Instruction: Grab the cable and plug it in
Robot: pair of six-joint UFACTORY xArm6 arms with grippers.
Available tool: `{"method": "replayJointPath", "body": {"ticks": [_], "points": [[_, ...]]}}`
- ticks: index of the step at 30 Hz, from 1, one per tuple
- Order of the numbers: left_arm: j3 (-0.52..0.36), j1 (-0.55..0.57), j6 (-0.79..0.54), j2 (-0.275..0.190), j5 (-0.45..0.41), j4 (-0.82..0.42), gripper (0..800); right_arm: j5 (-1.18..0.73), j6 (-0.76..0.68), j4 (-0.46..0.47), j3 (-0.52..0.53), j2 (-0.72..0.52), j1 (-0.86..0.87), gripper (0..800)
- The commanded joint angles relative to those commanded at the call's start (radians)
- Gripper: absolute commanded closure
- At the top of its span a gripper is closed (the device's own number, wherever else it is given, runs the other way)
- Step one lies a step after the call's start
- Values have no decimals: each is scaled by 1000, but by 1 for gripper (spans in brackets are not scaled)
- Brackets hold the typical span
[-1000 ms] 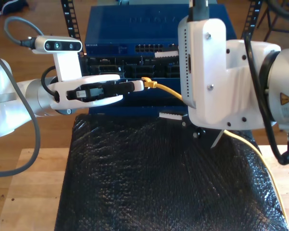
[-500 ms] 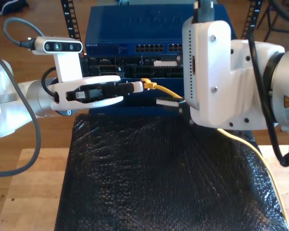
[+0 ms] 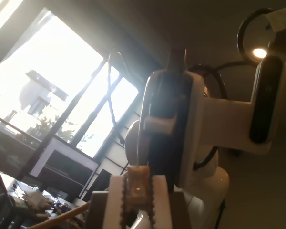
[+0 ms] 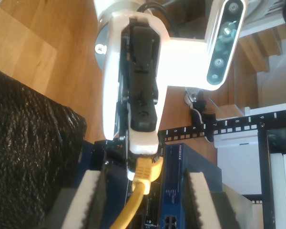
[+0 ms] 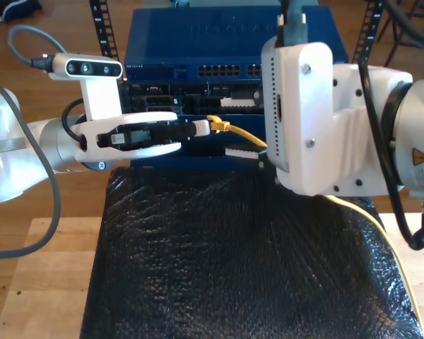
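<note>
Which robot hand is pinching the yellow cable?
My first gripper, at the exterior view's left, pinches the cable at its plug; my second gripper stands open around it.

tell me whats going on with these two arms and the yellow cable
My first gripper is shut on the plug end of the cable, holding it up in front of the blue network switch. My second gripper is open, its pads either side of the cable just behind the plug. The plug doesn't look seated in a port yet.

Probably a lab: rack-mounted network switch [image 5: 226, 42].
</note>
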State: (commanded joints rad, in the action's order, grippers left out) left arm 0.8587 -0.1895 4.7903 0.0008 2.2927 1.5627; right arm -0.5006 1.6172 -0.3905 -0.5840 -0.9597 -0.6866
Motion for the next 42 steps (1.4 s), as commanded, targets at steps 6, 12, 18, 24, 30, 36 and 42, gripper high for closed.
{"method": "replayJointPath", "body": {"ticks": [6,12,18,24,30,36,42], "points": [[0,0,0,-2,2,0,793,0,3,0,-2,2,0,413],[0,2,0,0,2,0,792,2,3,0,-2,9,0,417],[-2,2,0,0,3,0,789,3,3,0,-2,20,0,478],[-2,2,0,2,3,0,789,35,8,0,0,21,-11,497],[-2,3,3,2,3,0,789,35,14,0,-2,26,-21,504],[0,3,8,2,5,0,789,35,15,0,0,28,-25,529],[2,3,12,2,23,0,789,37,17,0,0,26,-25,529]]}}
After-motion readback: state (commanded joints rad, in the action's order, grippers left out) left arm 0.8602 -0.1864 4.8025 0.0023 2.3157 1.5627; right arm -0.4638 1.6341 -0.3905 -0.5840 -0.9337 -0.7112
